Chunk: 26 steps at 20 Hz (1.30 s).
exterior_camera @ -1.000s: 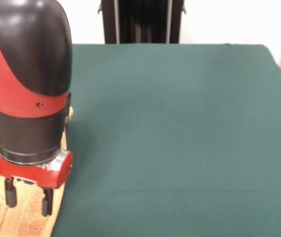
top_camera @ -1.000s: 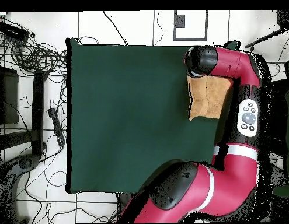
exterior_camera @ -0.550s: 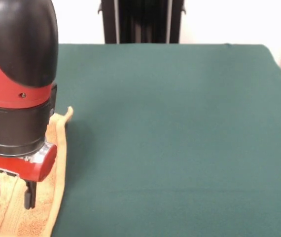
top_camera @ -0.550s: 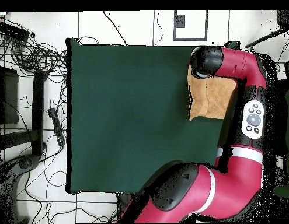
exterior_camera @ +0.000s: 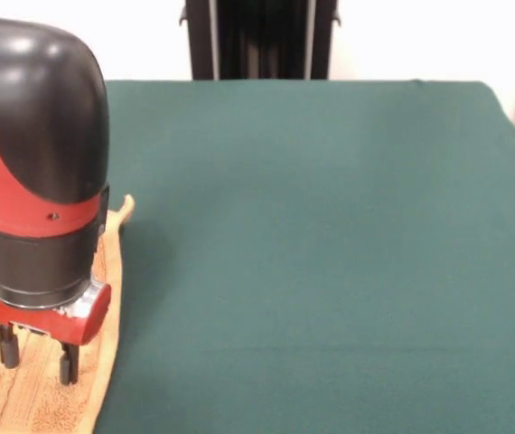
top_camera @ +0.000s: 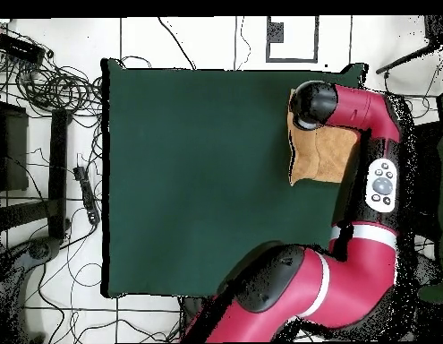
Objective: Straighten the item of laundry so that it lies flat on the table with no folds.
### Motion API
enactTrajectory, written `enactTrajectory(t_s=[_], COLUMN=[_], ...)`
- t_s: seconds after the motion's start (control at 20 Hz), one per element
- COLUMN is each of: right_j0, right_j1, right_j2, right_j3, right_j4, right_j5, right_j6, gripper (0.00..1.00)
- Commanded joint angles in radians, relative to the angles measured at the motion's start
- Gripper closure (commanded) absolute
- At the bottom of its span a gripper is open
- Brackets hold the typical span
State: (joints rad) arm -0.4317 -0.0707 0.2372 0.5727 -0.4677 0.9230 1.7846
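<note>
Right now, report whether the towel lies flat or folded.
Not fully flat: the towel is mostly spread, but its edge curls up beside the arm in the front view; the part under the arm is hidden.

Readable text: none in either view.
Arm (top_camera: 377, 134): no brand or number legible; only a small grey button panel (top_camera: 382, 184), its marks too small to read.
Towel (top_camera: 323, 157): no legible label.
Table (exterior_camera: 330, 253): plain green cloth, no markings.

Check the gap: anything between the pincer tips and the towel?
Nothing shows there. In the front view the open pincer hangs right over the towel, tips close to the terry; whether they touch, I cannot tell.
</note>
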Motion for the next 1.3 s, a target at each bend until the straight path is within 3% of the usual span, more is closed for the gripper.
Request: enactTrajectory(t_s=[0.05, 0.35, 0.9, 1.15, 1.3], right_j0=[0.003, -0.013, -0.017, -0.041, -0.025], right_j1=[0.116, 0.185, 0.22, 0.197, 0.15], right_j2=[0.024, 0.055, 0.083, 0.163, 0.134], right_j3=[0.015, -0.092, -0.128, -0.047, 0.025], right_j4=[-0.02, -0.025, 0.022, 0.128, 0.15], right_j5=[0.067, 0.097, 0.103, 0.115, 0.103], right_j6=[-0.091, -0.142, -0.241, -0.393, -0.349], gripper=[0.0, 0.0, 0.0, 0.0, 0.0])
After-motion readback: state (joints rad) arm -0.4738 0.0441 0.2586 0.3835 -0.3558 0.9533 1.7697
